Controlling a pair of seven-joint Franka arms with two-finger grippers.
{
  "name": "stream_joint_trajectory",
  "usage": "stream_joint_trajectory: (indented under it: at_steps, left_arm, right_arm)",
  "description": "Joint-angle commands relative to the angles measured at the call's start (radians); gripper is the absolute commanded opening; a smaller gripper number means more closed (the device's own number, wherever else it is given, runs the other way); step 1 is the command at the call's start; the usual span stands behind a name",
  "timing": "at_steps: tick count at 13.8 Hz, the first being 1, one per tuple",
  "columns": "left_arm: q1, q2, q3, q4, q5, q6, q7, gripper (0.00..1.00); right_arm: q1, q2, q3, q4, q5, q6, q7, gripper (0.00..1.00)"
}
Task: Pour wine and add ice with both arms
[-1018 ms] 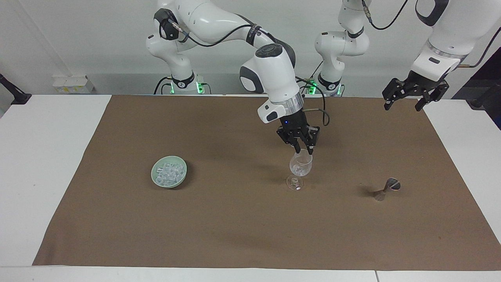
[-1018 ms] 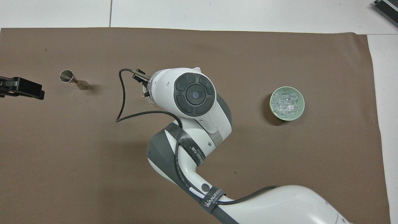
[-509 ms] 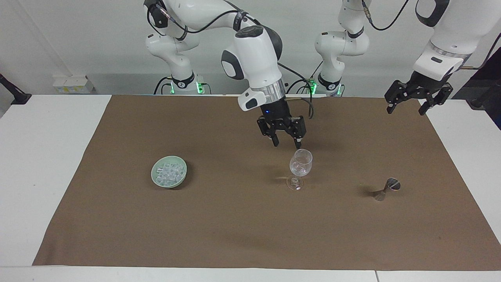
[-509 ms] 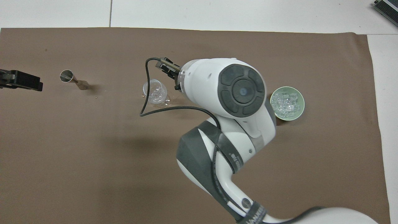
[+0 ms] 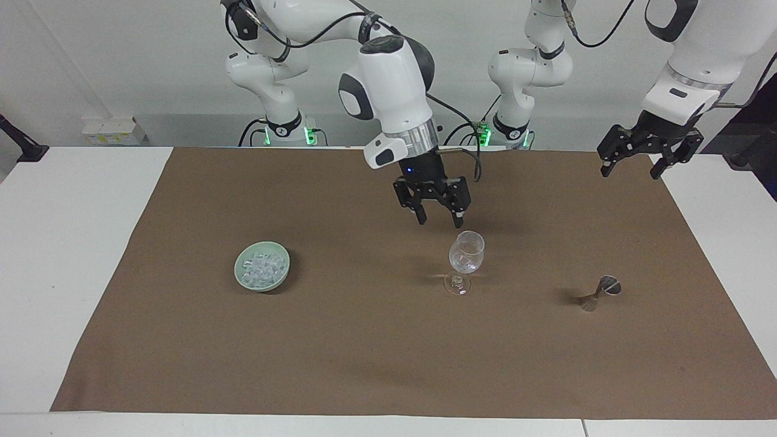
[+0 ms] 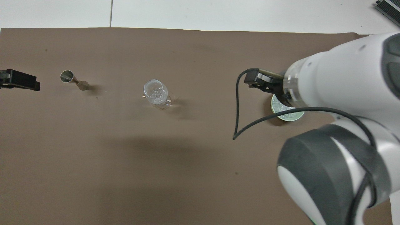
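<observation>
White jointed arms (image 5: 388,73), grey caps, black cables

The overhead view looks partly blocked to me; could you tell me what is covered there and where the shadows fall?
Overhead view: the right arm fills one corner and covers most of the green bowl; soft shadows lie on the brown cloth beside the wine glass and the metal jigger. Facing view: the bowl shows whole, with a faint arm shadow around the glass.

White wall (image 5: 121,60), brown cloth (image 5: 364,352) on table (image 5: 61,243).
</observation>
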Motion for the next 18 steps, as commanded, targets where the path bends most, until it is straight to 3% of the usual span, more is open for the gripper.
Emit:
stream_joint_trajectory:
  at_steps: [1,5,9,13,18]
  left_arm:
    - [0.007,0.007,-0.003,0.007,-0.012,-0.01,0.011,1.0]
    - [0.002,0.007,-0.005,0.01,0.019,-0.009,0.008,1.0]
    - [-0.018,0.009,-0.017,0.01,0.068,-0.009,-0.088,1.0]
    - [-0.012,0.007,-0.018,0.005,0.055,-0.011,-0.086,1.0]
    - [-0.013,0.015,-0.017,0.005,0.054,-0.009,-0.066,1.0]
  right_arm:
    - [-0.08,-0.032,0.01,-0.01,-0.002,-0.063,-0.124,1.0]
    - [-0.155,-0.035,0.003,0.055,-0.001,-0.239,-0.309,1.0]
    - [-0.212,-0.055,-0.046,0.061,0.045,-0.283,-0.506,1.0]
    - [-0.122,-0.055,-0.144,0.108,0.044,-0.373,-0.528,1.0]
    - [-0.112,-0.07,-0.154,0.095,0.03,-0.412,-0.571,1.0]
